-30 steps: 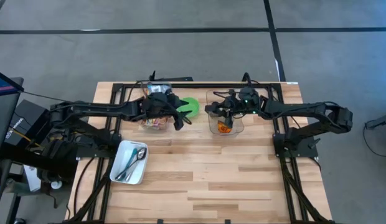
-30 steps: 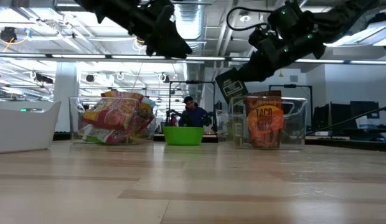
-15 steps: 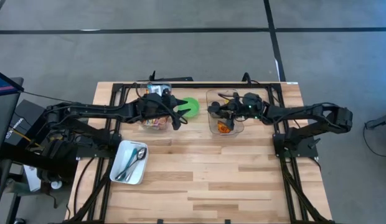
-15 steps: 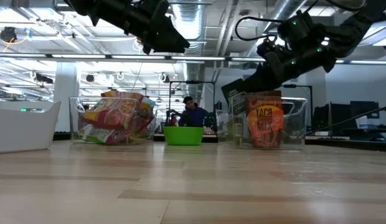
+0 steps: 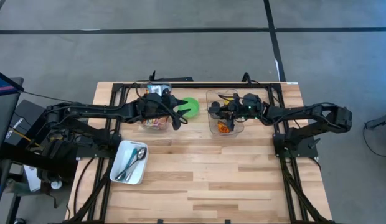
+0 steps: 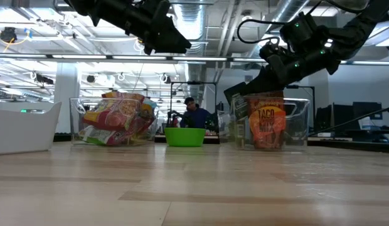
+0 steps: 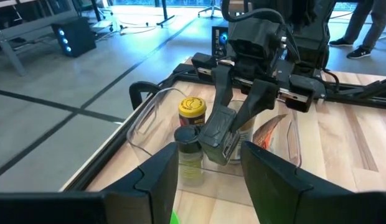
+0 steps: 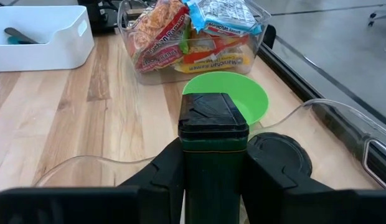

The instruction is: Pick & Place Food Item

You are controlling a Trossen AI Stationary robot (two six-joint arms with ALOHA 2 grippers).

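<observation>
**With the tin gripped, the release into the bin comes next**

While the left end effector [image 5: 175,116] hovers spread over the crinkly noodle-packet bin [image 5: 154,121], the right end effector [image 8: 213,163] pinches 1 dark, boxy spice tin [image 8: 213,143] above the clear plastic bin [image 5: 226,112] — likely bound for the bin below.

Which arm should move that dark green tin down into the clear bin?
The right: its gripper is shut on the tin just beside the bowl. The left gripper holds nothing.
</observation>
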